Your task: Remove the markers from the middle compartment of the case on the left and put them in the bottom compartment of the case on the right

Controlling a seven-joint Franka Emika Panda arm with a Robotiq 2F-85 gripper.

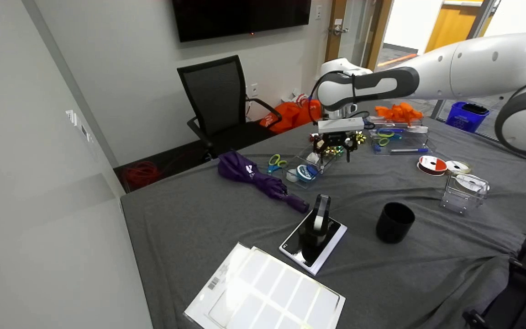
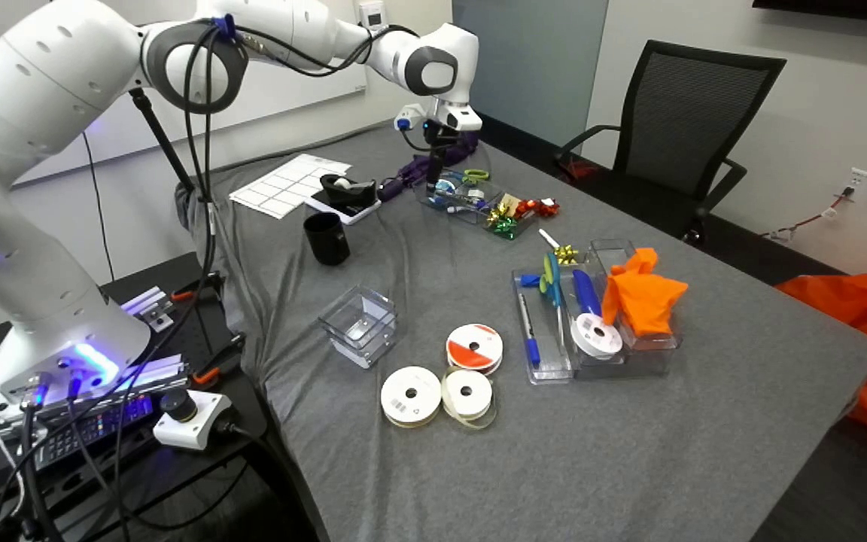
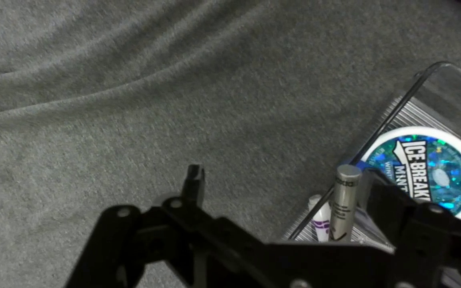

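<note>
White marker (image 3: pixel 321 224) and grey marker (image 3: pixel 342 208) loose, tool (image 3: pixel 284 178) spread wide

Taking the wrist view from left to right, with the Ice Breakers mint container (image 3: pixel 422 172) as landmark, the white marker comes first. It is to the lower left of the container, its end crossed by the rim of the clear plastic case (image 3: pixel 450 94). The grey marker follows, nearer the container, tilted with one end raised; whether it leans on the rim cannot be told. In an exterior view that part of the case falls between the container and the gift bows (image 2: pixel 505 227), which fits the task's middle compartment.

Both markers should be light and stiff, with little to break, but their smooth round barrels will probably want to roll or swivel. The white one would best be taken across mid-barrel, though its neighbour crowds it; the grey one across its barrel just below the raised end, clear of the rim.

The tool's jaws stand well apart and grip nothing. The finger (image 3: pixel 193 186) farthest to the left of the container hangs over the cloth-covered worktop (image 3: pixel 114 140); the other covers the container's lower left edge in view, just beside the grey marker. Whether it touches that marker cannot be made out.
</note>
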